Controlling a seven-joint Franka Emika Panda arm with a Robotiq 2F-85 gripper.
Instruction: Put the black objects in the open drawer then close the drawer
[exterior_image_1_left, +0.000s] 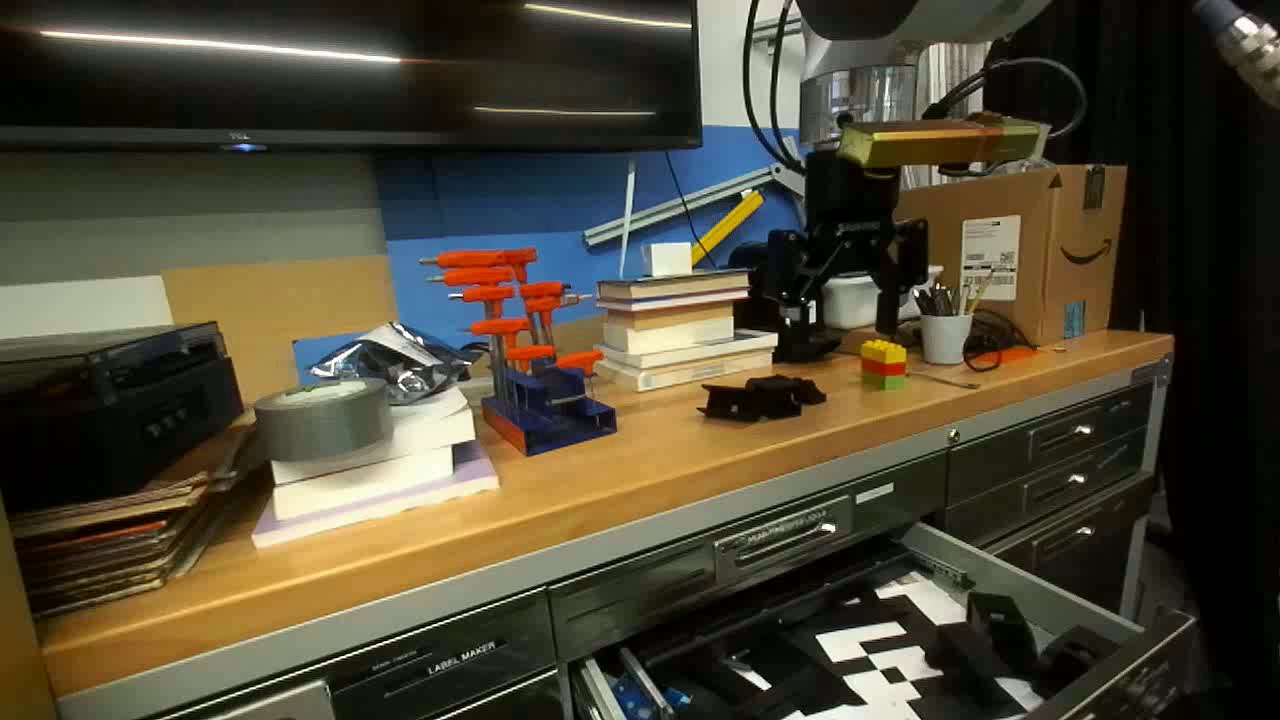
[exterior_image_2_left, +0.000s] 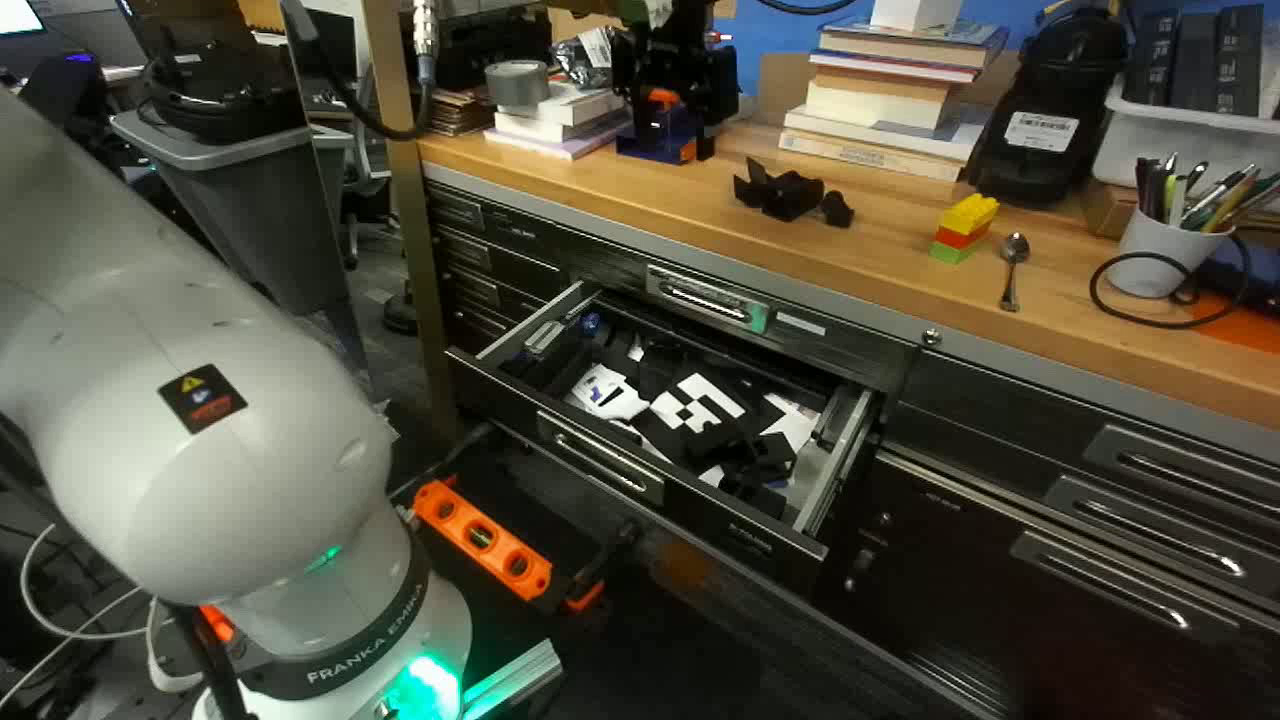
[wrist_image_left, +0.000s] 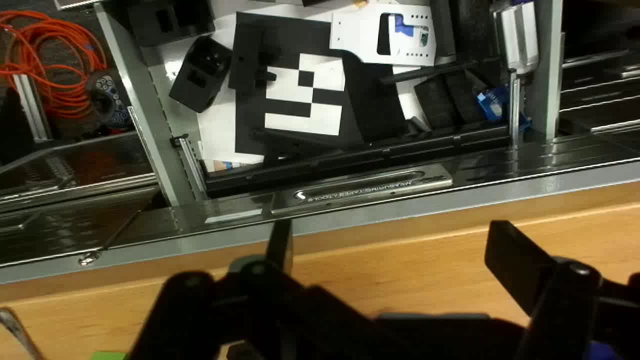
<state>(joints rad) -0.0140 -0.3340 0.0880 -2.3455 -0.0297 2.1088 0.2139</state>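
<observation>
- The black objects (exterior_image_2_left: 790, 198) look low, matte, jagged.
- They lie on the bench (exterior_image_2_left: 870, 242), left of the toy bricks (exterior_image_2_left: 963, 228), on the far side of the pulled-out drawer (exterior_image_2_left: 690, 500).
- Lower than the claw (wrist_image_left: 389, 237), apart from it.
- The claw hangs unclenched, jaws wide apart.

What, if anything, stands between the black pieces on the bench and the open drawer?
Nothing loose that I can see: only the bench's front edge and the closed drawer's face lie between the black pieces and the open drawer below.

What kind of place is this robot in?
Probably a workshop or lab. There's a rack of orange-handled tools on a wooden-topped workbench, and a metal drawer below is marked LABEL MAKER.
</observation>
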